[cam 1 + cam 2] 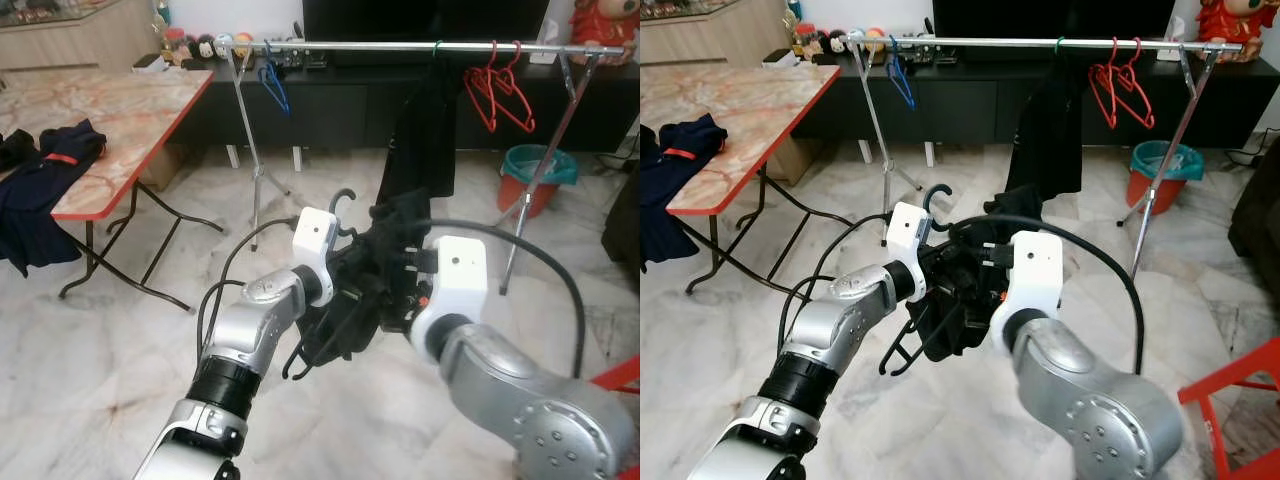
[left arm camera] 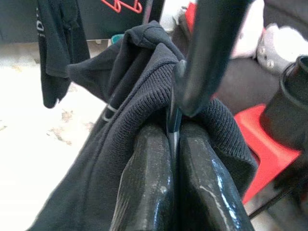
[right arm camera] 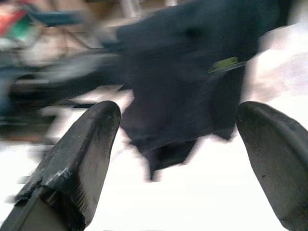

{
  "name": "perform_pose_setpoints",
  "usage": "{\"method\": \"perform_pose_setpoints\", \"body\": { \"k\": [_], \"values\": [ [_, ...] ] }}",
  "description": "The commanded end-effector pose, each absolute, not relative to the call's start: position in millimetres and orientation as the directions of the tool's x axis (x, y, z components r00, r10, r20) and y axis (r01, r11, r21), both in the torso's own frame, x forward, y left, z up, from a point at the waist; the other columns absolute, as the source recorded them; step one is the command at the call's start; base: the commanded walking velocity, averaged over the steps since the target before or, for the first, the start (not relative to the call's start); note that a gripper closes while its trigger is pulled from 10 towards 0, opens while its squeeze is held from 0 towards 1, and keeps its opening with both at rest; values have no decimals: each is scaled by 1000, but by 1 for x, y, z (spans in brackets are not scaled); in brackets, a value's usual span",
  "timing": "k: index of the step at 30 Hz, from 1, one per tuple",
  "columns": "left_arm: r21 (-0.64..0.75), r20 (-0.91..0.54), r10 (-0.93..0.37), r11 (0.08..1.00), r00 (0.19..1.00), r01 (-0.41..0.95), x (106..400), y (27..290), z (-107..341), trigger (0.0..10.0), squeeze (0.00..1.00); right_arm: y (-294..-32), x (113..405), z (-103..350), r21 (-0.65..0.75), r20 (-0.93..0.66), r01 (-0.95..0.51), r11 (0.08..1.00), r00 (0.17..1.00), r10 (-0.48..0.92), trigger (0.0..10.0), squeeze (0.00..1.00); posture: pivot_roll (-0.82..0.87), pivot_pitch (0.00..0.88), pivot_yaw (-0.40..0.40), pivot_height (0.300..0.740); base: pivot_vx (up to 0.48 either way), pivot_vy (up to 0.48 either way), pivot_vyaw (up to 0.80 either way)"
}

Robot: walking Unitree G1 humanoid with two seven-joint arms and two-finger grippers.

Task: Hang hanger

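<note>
Left claw [image 2: 173, 159] pinches the garment-draped hanger [image 1: 937, 200]; right claw [image 3: 178, 159] spread beside it

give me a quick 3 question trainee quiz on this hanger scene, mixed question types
1. True or false: the left pincer is shut on the black hanger with the dark garment draped on it.
2. Multiple choice: the empty hangers near the right end of the rail are A) blue B) red C) white.
3. Fill in: the right pincer has its fingers ____.

Key: 1 true. 2 B. 3 open; the right wrist view shows a wide gap between them, with dark cloth beyond.
</note>
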State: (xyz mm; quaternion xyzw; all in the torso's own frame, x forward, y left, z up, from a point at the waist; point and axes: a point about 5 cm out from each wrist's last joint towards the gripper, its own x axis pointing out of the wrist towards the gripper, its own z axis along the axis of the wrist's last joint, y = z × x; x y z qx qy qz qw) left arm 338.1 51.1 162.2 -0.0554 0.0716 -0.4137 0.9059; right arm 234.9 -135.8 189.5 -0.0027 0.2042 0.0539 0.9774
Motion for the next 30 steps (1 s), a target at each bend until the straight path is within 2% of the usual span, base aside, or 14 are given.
{"method": "perform_pose_setpoints", "body": {
  "k": [1, 2, 5, 7, 8, 12, 17, 18, 20, 23, 24, 27, 30],
  "values": [
    [-133, -76, -793, 609, 605, 782, 333, 51, 166, 10000, 0, -146, 237, 191, -5, -378, -64, 998, 924, 58, 10000, 0, -85, 0, 90, 740, 0, 0, 0],
    [-118, -102, -817, 577, 568, 808, 329, 53, 162, 10000, 0, -158, 240, 191, -12, -370, -29, 1000, 929, 22, 10000, 0, -76, 0, 92, 740, 0, 0, 0],
    [-111, -124, -838, 544, 531, 832, 325, 58, 158, 10000, 0, -165, 243, 197, -3, -329, -29, 1000, 944, 27, 10000, 0, -78, 0, 93, 740, 0, 0, 0],
    [-104, -154, -843, 533, 515, 840, 322, 63, 153, 10000, 0, -164, 246, 206, 29, -256, -98, 995, 961, 102, 10000, 0, -81, 0, 95, 740, 0, 0, 0],
    [-104, -154, -843, 533, 515, 840, 322, 63, 153, 10000, 0, -164, 246, 206, 29, -256, -98, 995, 961, 102, 10000, 0, -81, 0, 95, 740, 0, 0, 0],
    [-90, -187, -863, 490, 468, 867, 316, 69, 147, 10000, 0, -164, 247, 210, 34, -189, -244, 969, 951, 246, 10000, 0, -83, 0, 98, 740, 0, 0, 0],
    [-58, -209, -891, 422, 402, 905, 312, 73, 146, 10000, 0, -177, 248, 200, 5, -222, -353, 936, 912, 345, 10000, 0, -83, 0, 91, 740, 0, 0, 0],
    [-58, -207, -902, 397, 378, 916, 310, 71, 146, 10000, 0, -180, 249, 199, 6, -229, -417, 909, 884, 407, 10000, 0, -89, 0, 83, 740, 0, 0, 0],
    [-58, -207, -902, 397, 378, 916, 310, 71, 146, 10000, 0, -180, 249, 199, 6, -229, -417, 909, 884, 407, 10000, 0, -89, 0, 83, 740, 0, 0, 0],
    [-34, -222, -928, 312, 297, 949, 302, 69, 143, 10000, 0, -187, 242, 193, -85, -297, -590, 803, 784, 545, 10000, 0, -93, 0, 70, 740, 0, 0, 0],
    [-33, -229, -938, 274, 259, 961, 298, 68, 142, 10000, 0, -194, 236, 187, -101, -355, -680, 726, 707, 612, 10000, 0, -90, 0, 60, 740, 0, 0, 0],
    [-43, -229, -944, 253, 237, 967, 296, 68, 143, 10000, 0, -199, 234, 185, -106, -364, -719, 687, 671, 646, 10000, 0, -88, 0, 58, 740, 0, 0, 0],
    [-52, -235, -957, 185, 168, 981, 290, 67, 145, 10000, 0, -208, 231, 182, -102, -400, -796, 597, 583, 708, 10000, 0, -89, 0, 42, 740, 0, 0, 0]
  ]
}}
